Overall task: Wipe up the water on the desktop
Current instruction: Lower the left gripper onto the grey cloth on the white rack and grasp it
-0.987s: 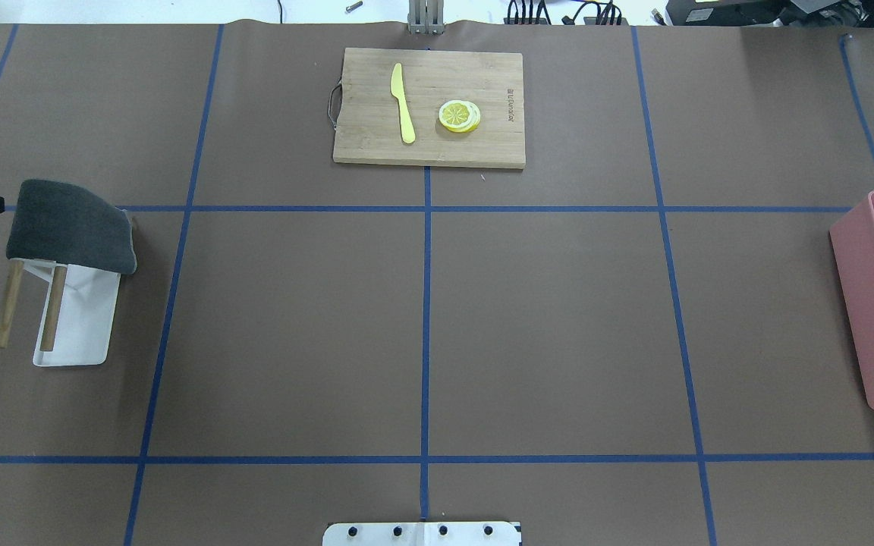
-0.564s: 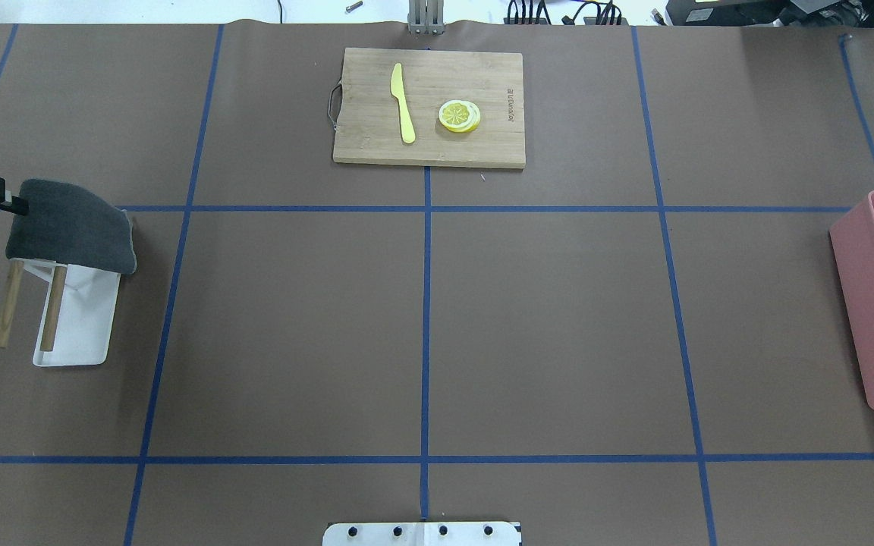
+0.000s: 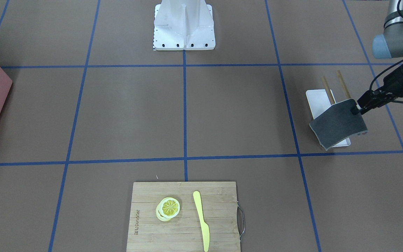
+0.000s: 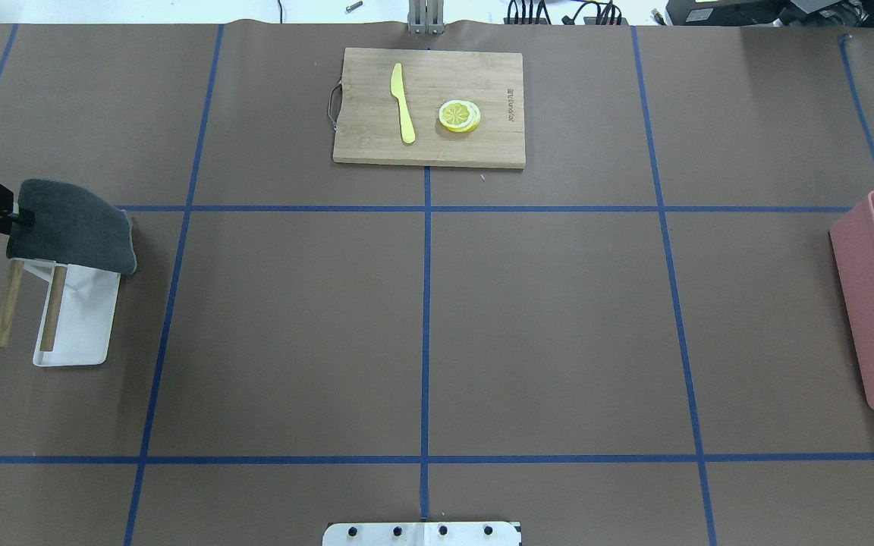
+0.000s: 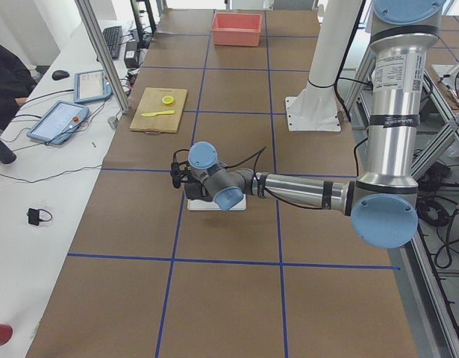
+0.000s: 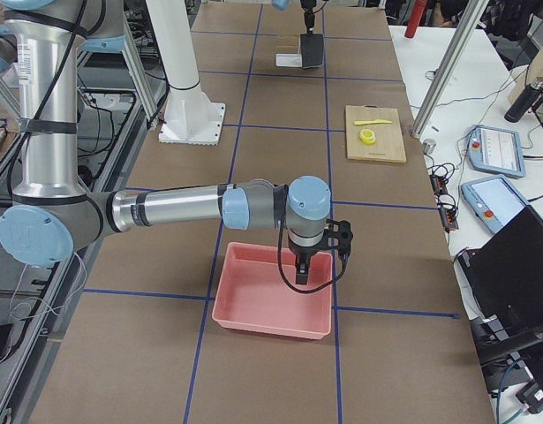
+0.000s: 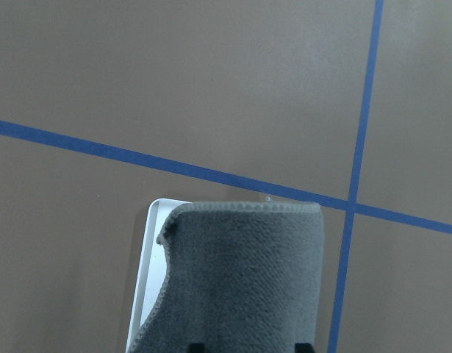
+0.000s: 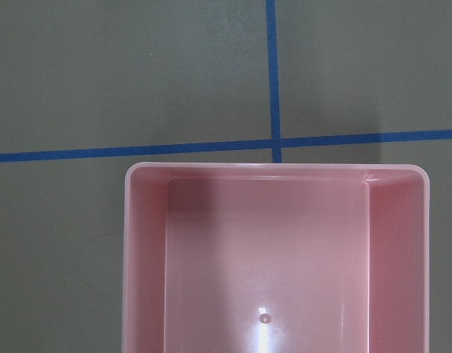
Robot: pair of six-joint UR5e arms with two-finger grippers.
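Observation:
The brown desktop (image 4: 543,326) with its blue tape grid shows no water that I can make out. A dark grey cloth (image 4: 77,227) hangs over a small rack at the far left; it also shows in the front view (image 3: 339,122) and the left wrist view (image 7: 240,279). My left gripper (image 4: 21,219) is closing on the cloth's left edge, also visible in the front view (image 3: 356,109). My right gripper (image 6: 302,274) hangs over the pink bin (image 6: 271,309); I cannot tell whether it is open or shut.
The rack has two wooden pegs (image 4: 51,307) on a white tray (image 4: 88,318). A bamboo cutting board (image 4: 376,144) at the back middle carries a yellow knife (image 4: 402,102) and lemon slices (image 4: 458,115). The pink bin (image 4: 854,288) stands at the right edge.
My left gripper came in from the left edge with its fingers apart, reached the cloth's left edge and began closing on it. The cloth has not visibly moved.

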